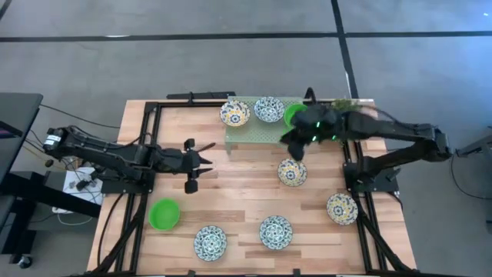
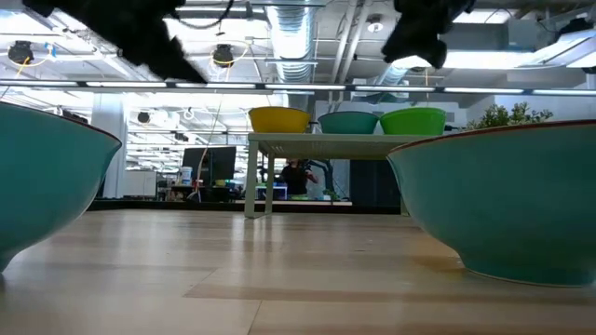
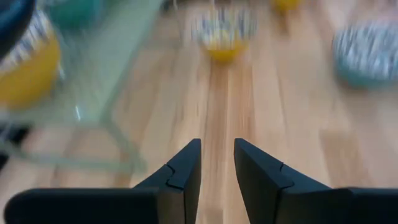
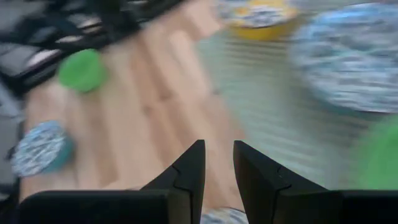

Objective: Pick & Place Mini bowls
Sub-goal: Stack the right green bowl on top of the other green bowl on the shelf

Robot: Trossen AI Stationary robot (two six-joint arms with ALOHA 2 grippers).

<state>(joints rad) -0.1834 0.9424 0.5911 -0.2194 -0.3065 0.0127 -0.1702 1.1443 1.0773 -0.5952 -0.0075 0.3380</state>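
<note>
Jaws on both arms stood narrowly parted with nothing between them: the left gripper (image 3: 217, 168) hung over bare wood, and the right gripper (image 4: 217, 168) hung above the near edge of the pale-green mesh rack (image 1: 254, 132).

Three mini bowls sat on that rack at the far side of the surface (image 1: 238, 201): a patterned bowl with a yellow outside (image 1: 234, 114), a second patterned bowl (image 1: 269, 109) just beside it, and a plain green bowl (image 1: 293, 115) partly hidden under the right arm's wrist. From table height the three showed in a row on the rack as yellow, teal and green.

A fourth patterned bowl (image 1: 292, 171) lay on the wood just in front of the rack, below the right gripper (image 1: 294, 146). Another (image 1: 342, 208) sat near the right edge, and two more (image 1: 276, 231) (image 1: 210, 242) lay along the near edge, well apart from each other. A second green bowl (image 1: 164, 214) rested near the left edge, upright and empty.

The left gripper (image 1: 207, 165) reached in from the left side, pointing toward the middle of the surface, short of the rack and clear of every bowl. Beyond the rack, the table-height camera showed an office with ceiling ducts and a leafy plant (image 2: 507, 115).
</note>
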